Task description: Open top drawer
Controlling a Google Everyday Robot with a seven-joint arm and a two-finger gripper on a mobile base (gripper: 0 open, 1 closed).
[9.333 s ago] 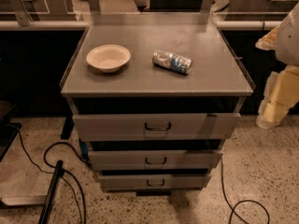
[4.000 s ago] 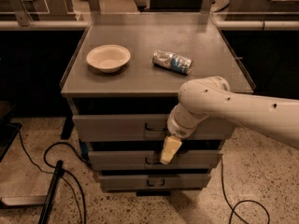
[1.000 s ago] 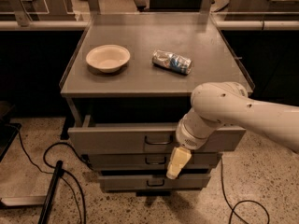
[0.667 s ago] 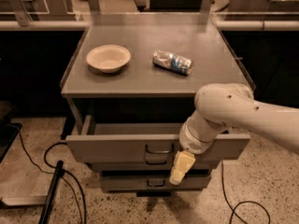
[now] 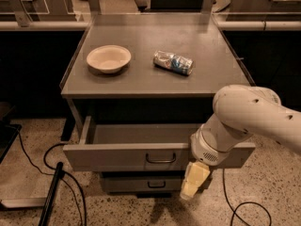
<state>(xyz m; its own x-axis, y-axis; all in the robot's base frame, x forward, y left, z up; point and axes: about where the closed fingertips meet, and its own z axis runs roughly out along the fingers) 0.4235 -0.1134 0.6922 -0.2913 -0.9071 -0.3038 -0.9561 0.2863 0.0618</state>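
At far left a black cable (image 5: 29,161) loops over the speckled floor (image 5: 108,211), and a dark bar (image 5: 51,194) leans up toward the left corner of the drawer stack. The floor between them and the stack is open.

The grey bench (image 5: 141,81) has a low raised lip along its left and right edges and a square front edge. A pale shallow bowl (image 5: 108,59) sits left of centre, well in from the lip, and only its own pale inside shows. A crushed can (image 5: 173,62) lies on its side right of centre, apart from the bowl and clear of the front edge.

Beneath the bench top, the top drawer (image 5: 108,157) stands pulled out toward the camera. Its front is well forward of the bench edge and its left side wall is exposed. The part of its shallow tray (image 5: 141,133) that can be seen shows bare grey bottom. The dark loop handle (image 5: 161,159) at the centre of the front is free.

Below it, a narrower drawer (image 5: 127,183) sits pushed in, its small handle near the middle.

Just right of the loop handle, the white arm (image 5: 244,114) reaches in from the right edge and crosses the drawer's right end. The cream gripper (image 5: 194,181) hangs from it below the drawer front's lower edge, pointing down, in front of the narrower drawer's right end and apart from the loop handle. I cannot tell whether its jaws are parted or closed. Another cable (image 5: 244,206) curls on the floor at lower right.
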